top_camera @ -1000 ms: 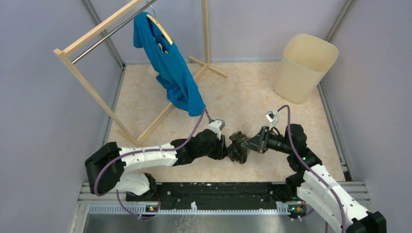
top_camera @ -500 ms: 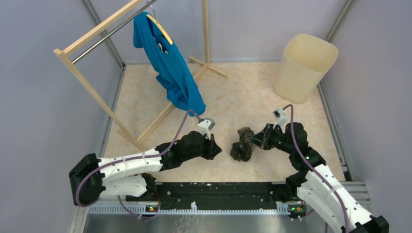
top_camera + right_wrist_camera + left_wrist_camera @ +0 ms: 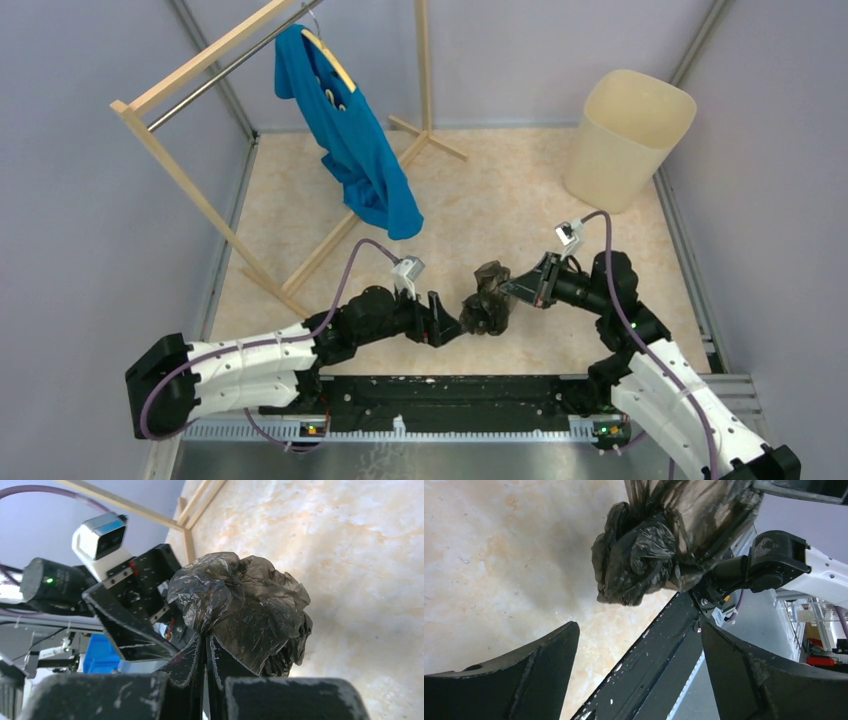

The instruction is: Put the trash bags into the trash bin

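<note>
A crumpled, glossy brown-black trash bag (image 3: 488,300) hangs just above the marbled floor near its front middle. My right gripper (image 3: 507,290) is shut on its upper edge; in the right wrist view the bag (image 3: 245,610) bulges over the closed fingertips (image 3: 205,647). My left gripper (image 3: 452,325) stands wide open just left of the bag, apart from it. The left wrist view has the bag (image 3: 659,550) ahead of the spread fingers (image 3: 544,655), with nothing between them. The cream-beige trash bin (image 3: 628,137) stands upright at the back right.
A wooden clothes rack (image 3: 190,185) with a blue shirt (image 3: 350,140) on a hanger fills the back left. Grey walls enclose the floor. A black rail (image 3: 440,390) runs along the front edge by the arm bases.
My left gripper has risen slightly and opened wide. My right gripper has kept its hold and barely moved.
</note>
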Tool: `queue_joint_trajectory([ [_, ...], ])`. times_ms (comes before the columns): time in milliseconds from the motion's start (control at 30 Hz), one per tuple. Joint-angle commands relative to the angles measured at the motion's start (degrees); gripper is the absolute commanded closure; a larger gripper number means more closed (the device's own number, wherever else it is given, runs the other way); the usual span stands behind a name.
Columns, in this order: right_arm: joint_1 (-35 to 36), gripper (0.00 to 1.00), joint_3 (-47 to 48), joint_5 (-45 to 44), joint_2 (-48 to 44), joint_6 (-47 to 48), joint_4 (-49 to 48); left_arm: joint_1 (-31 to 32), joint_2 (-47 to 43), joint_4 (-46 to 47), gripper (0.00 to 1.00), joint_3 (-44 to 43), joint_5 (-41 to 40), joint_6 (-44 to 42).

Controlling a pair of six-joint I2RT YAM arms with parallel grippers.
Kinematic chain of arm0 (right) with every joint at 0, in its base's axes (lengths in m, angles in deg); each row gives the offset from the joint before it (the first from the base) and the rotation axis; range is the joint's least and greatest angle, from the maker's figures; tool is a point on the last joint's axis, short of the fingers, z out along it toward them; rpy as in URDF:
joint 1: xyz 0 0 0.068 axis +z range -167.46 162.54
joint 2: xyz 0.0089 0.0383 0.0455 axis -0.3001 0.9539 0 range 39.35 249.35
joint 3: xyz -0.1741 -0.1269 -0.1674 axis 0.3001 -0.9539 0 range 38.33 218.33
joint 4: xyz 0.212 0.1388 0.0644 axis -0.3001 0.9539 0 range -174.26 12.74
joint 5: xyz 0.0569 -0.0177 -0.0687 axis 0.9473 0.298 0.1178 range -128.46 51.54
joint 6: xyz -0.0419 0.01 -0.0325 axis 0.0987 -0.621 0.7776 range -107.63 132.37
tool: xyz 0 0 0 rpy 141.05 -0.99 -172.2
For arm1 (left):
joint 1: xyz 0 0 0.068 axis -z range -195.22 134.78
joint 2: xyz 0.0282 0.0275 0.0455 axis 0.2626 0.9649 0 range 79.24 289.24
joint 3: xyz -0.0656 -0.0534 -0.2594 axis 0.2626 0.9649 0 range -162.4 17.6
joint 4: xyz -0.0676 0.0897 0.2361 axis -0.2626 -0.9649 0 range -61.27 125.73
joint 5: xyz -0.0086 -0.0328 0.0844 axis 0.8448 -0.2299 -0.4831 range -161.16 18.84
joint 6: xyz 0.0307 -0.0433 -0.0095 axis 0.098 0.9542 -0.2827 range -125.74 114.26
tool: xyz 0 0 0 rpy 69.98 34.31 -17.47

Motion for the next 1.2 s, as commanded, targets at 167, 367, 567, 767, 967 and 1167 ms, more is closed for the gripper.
queue_joint_trajectory([
  [167, 0.26, 1.0, -2.44, 5.33, -1.47, -3.62, -7.45, -0.44, 9.37, 6.78, 0.02, -6.38, -1.13, -2.08],
  [367, 0.26, 1.0, -6.01, 6.25, -5.16, -6.97, -10.56, -1.61, 14.58, 12.68, 0.07, -6.68, 0.4, -1.66],
  [567, 0.27, 1.0, -7.04, 6.68, -6.17, -6.7, -10.04, -2.06, 22.29, 17.88, 0.3, -8.7, 5.57, 0.55],
  [767, 0.22, 1.0, -5.7, 4.97, -5.62, -2.42, -4.52, -2.35, 23.52, 19.06, 0.73, -8.3, 5.28, 0.58],
  [967, 0.27, 1.0, -3.17, -1.68, -5.53, 0.3, 1.3, -3.22, 18.45, 12.21, 1.0, -6.63, 0.85, -2.98],
  [1167, 0.28, 1.0, 0.08, -20.04, -8.21, 0.99, 11.88, -6.02, 6.47, 1.12, 1.0, -0.63, -4.65, -5.07],
])
